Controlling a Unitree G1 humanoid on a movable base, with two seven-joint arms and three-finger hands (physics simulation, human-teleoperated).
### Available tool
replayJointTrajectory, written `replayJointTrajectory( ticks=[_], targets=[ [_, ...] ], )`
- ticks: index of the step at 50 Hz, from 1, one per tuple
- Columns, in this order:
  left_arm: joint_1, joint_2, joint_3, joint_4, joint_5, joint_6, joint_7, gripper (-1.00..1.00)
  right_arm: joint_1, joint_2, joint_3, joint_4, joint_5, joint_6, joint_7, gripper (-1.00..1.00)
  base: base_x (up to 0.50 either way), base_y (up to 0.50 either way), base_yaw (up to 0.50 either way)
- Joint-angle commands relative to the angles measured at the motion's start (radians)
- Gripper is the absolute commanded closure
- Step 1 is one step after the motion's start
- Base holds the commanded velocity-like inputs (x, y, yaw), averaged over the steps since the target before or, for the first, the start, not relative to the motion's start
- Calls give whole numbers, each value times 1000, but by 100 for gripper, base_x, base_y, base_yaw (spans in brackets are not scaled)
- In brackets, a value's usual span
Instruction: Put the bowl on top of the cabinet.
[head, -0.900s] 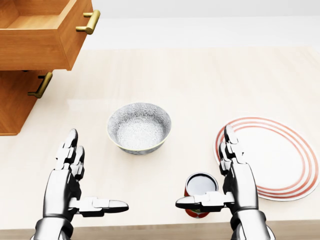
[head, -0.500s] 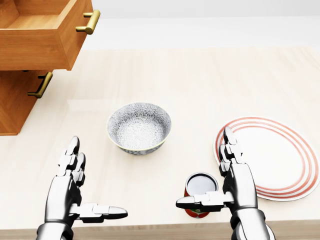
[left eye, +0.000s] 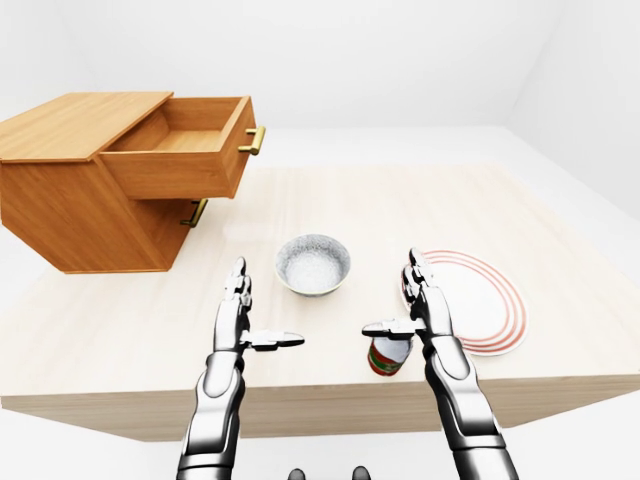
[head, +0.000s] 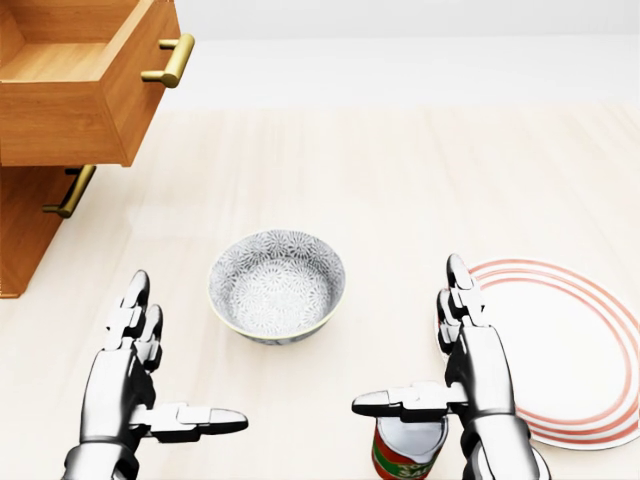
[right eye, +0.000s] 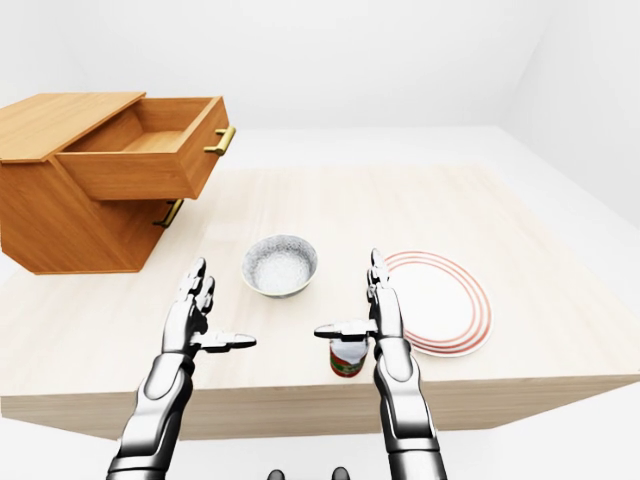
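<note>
as everything slips lower in the head view, the camera moves; left hand (head: 117, 388) and right hand (head: 478, 372) stay spread, bowl (head: 277, 285) ungrasped.

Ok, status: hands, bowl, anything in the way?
Left hand and right hand open, empty. Bowl on table between them, untouched. Can by right hand; cabinet top drawer open.

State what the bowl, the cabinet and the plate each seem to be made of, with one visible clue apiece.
Bowl: probably glazed ceramic, given the fine grey pattern on white and the thin rim.
Cabinet: wood with a smooth finish, showing orange-brown grain lines.
Plate: likely glazed ceramic, with a plain white face and red rings.
</note>
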Motion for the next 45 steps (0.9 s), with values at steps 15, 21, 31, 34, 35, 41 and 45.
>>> replayJointTrajectory(
  ticks=[15, 21, 31, 34, 35, 41, 45],
  targets=[
    [0, 2, 7, -3, -12, -11, -2, -100, -5, -2, -4, 8, 6, -4, -3, -100, 50, 0, 0],
    [-1, 2, 7, 0, -13, -14, -3, -100, -6, -1, -3, 12, 3, -6, -4, -100, 50, 0, 0],
    [9, 1, 5, -12, -18, -23, -9, -100, -8, -1, -5, 18, -4, -17, -16, -100, 26, 0, 0],
    [15, 1, 4, -26, -18, -20, -12, -100, -12, -2, -6, 25, -4, -20, -19, -100, 0, 0, 0],
    [17, 1, 4, -32, -19, -18, -12, -100, -13, -2, -7, 29, -4, -21, -20, -100, 0, 0, 0],
    [28, 1, 7, -64, -22, -17, -18, -100, -16, -3, -9, 35, -2, -22, -22, -100, 0, 0, 0],
    [32, 0, 5, -72, -11, -33, -16, -100, -23, -4, -13, 49, -1, -27, -26, -100, 0, 0, 0]
  ],
)
